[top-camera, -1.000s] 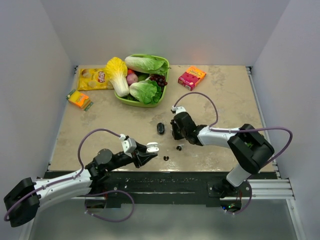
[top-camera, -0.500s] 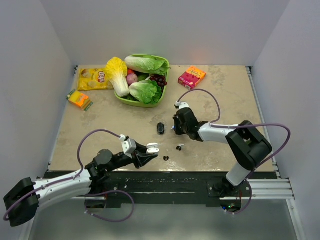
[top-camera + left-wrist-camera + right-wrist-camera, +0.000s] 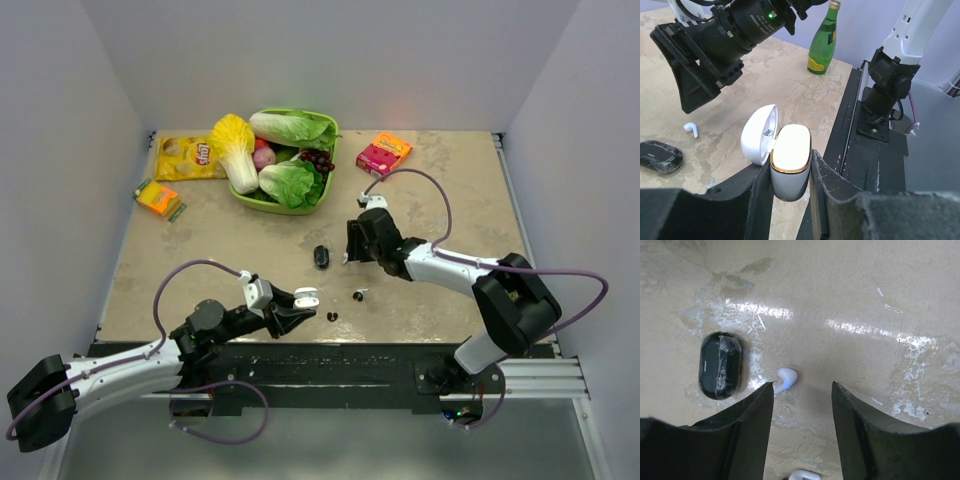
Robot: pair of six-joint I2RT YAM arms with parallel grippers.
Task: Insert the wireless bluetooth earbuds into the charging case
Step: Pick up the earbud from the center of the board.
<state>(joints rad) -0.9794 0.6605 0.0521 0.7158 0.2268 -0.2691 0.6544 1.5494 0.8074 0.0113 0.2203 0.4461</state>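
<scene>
Under the right tool (image 3: pixel 802 390), wider than before, a seemingly loose earbud (image 3: pixel 786 378).

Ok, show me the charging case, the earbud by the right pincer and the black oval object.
charging case (image 3: pixel 789 152), left wrist view, lit top face of its base.
earbud (image 3: pixel 786 378), right wrist view, its rounded white head.
black oval object (image 3: pixel 720 365), right wrist view, middle of its top.
</scene>
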